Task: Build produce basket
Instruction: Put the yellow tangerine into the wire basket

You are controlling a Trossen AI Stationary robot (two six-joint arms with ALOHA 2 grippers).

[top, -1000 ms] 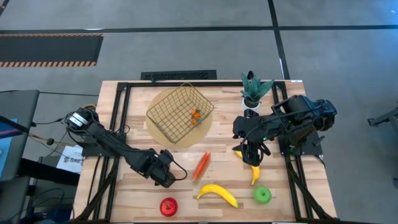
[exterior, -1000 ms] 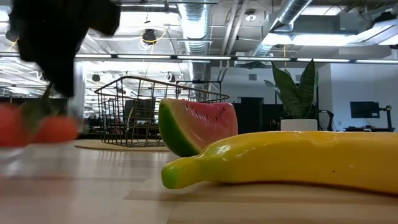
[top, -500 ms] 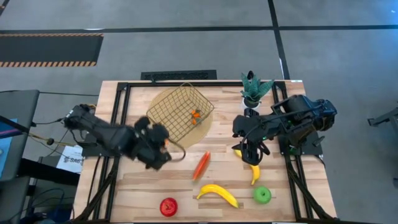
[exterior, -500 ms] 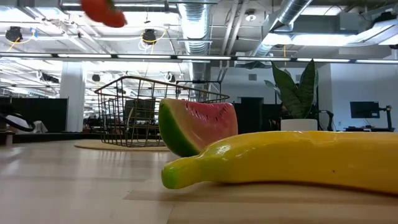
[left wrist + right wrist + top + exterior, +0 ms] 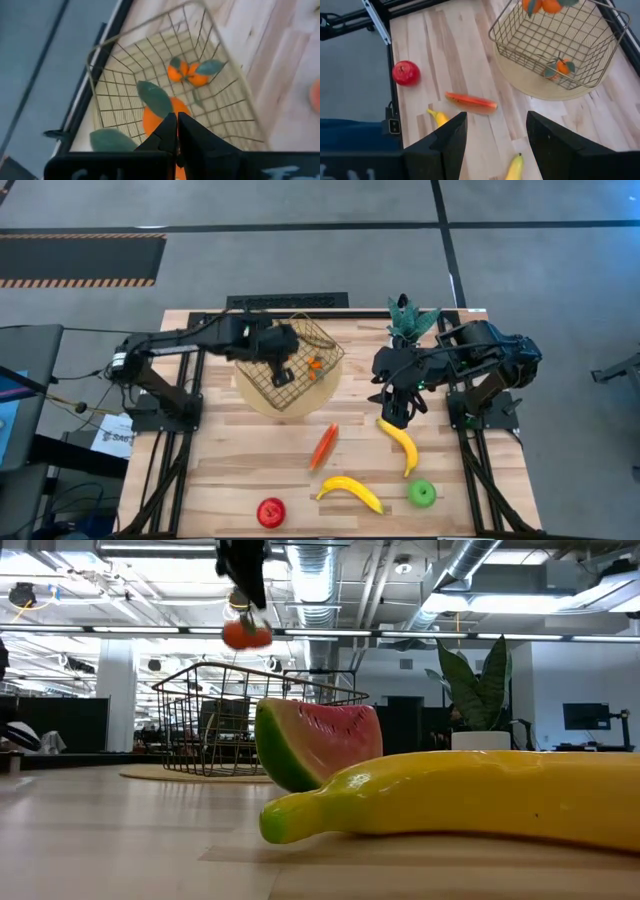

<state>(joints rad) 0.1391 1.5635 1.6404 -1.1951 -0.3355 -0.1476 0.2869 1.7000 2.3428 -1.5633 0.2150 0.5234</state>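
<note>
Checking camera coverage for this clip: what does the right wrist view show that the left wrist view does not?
Only the right wrist view shows the red apple, the whole watermelon slice, two bananas and the open right gripper. Only the left wrist view shows the left gripper shut on a leafy orange piece, close up. Both show the wire basket with another orange piece inside.

Wooden table (image 5: 230, 480): mat (image 5: 255, 395), bananas (image 5: 350, 491), apples (image 5: 270, 512)

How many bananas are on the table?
2. One banana lies near the right gripper; the other banana lies between the red apple and green apple.
</note>
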